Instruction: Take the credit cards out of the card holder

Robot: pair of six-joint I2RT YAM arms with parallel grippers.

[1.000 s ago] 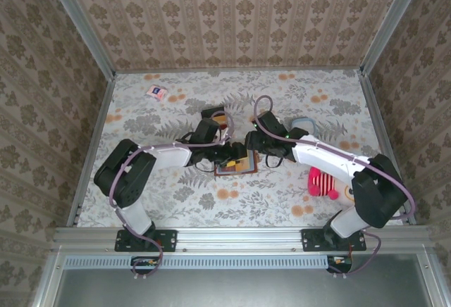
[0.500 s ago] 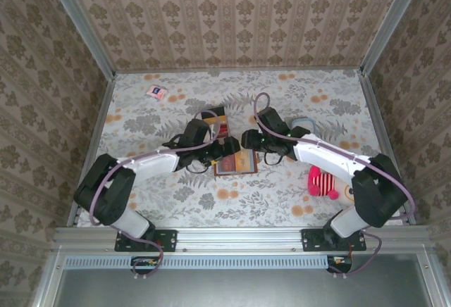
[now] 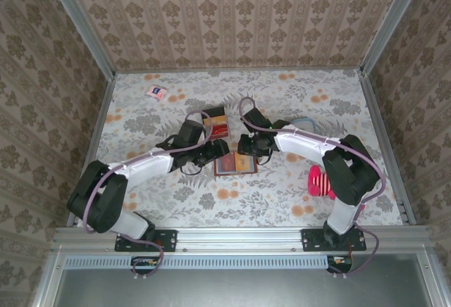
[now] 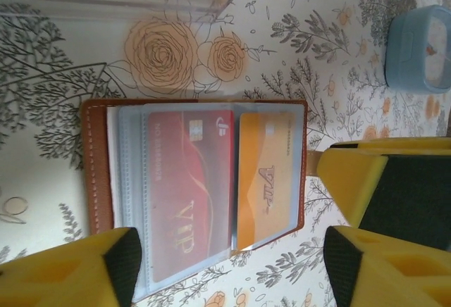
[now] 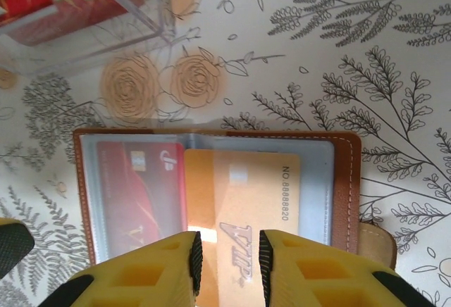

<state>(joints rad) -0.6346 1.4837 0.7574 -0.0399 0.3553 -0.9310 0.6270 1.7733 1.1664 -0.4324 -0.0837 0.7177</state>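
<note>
The card holder (image 3: 235,164) lies open and flat on the table, brown outside with clear sleeves inside (image 4: 190,180). Two credit cards sit in its sleeves: a red one (image 4: 187,187) and an orange one (image 5: 243,201). My left gripper (image 4: 232,272) is open, with its yellow fingers (image 4: 77,272) wide apart either side of the holder's near edge and nothing between them. My right gripper (image 5: 225,265) hovers over the orange card, its jaws narrowed to a small gap that pinches nothing. In the top view the left gripper (image 3: 211,153) and right gripper (image 3: 246,145) flank the holder's far edge.
A clear tray (image 3: 215,120) holding red cards stands just behind the holder. A light blue round box (image 4: 419,46) sits to the right. A pink striped toy (image 3: 323,182) lies near the right arm, and a pink-and-white packet (image 3: 156,91) at the far left.
The right gripper has come down toward the holder, which still lies open. The left arm pulled back to the left. The right jaws have narrowed.
</note>
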